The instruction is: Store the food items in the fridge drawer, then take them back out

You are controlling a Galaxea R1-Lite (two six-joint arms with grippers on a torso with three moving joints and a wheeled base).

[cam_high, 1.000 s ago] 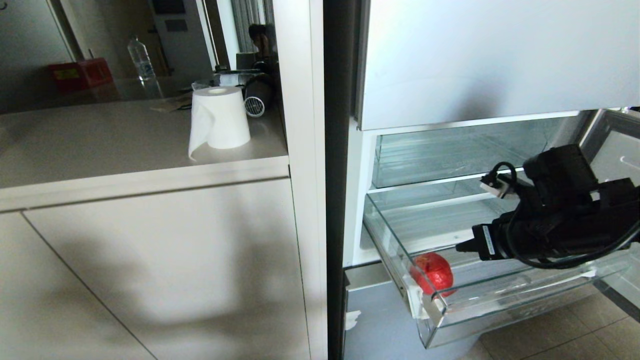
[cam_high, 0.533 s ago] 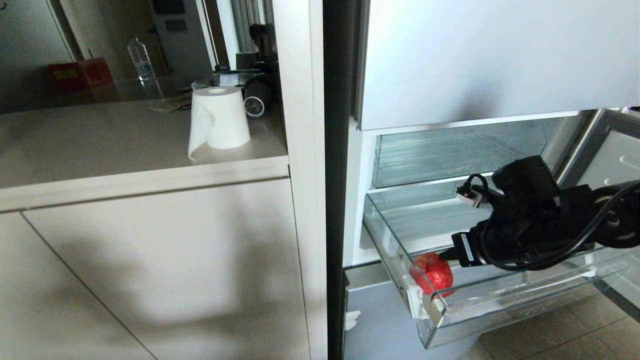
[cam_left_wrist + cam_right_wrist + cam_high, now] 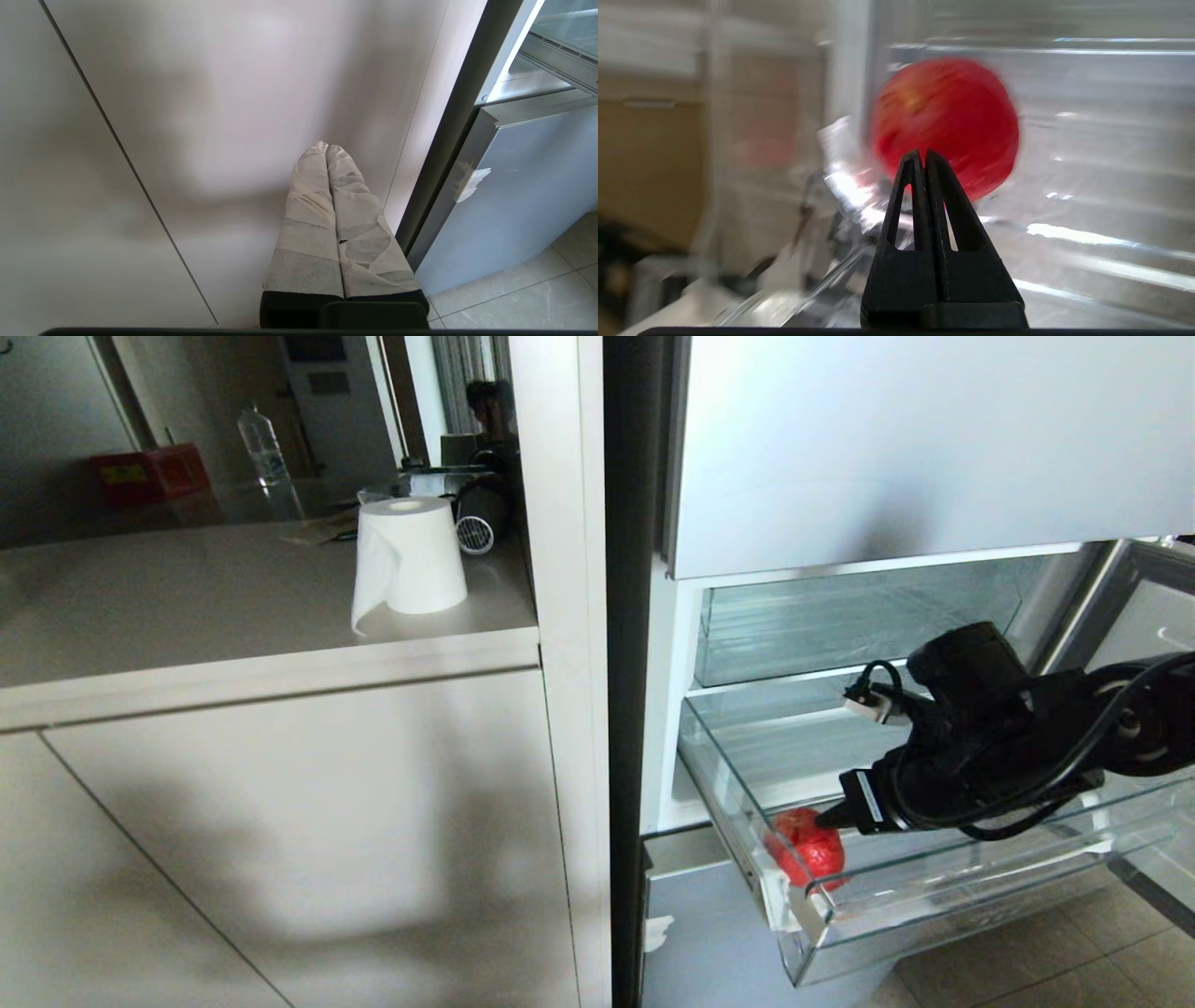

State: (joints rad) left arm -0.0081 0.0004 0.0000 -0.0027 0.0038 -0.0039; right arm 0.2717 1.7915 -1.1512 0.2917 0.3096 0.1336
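One red round fruit [image 3: 808, 851] lies in the front left corner of the fridge drawer [image 3: 934, 919], a clear bin pulled out of the pale blue-grey fridge. My right gripper [image 3: 823, 819] reaches into the drawer from the right, shut and empty, its tip right at the fruit's upper right side; I cannot tell whether it touches. In the right wrist view the fruit [image 3: 945, 116] fills the space just beyond the closed black fingertips [image 3: 923, 154]. My left gripper [image 3: 327, 148], wrapped in pale tape, is shut and parked low in front of the cabinet door.
A second clear bin [image 3: 840, 625] sits above the drawer under the closed upper fridge door [image 3: 934, 439]. Left of the fridge a counter [image 3: 187, 607] carries a paper roll [image 3: 411, 555], a water bottle [image 3: 263, 443] and a red box [image 3: 149, 474]. Tiled floor [image 3: 1027, 971] lies below.
My right arm has swung left and slightly down inside the drawer, bringing the shut gripper tip up to the red fruit. The fruit and the left arm have stayed still.
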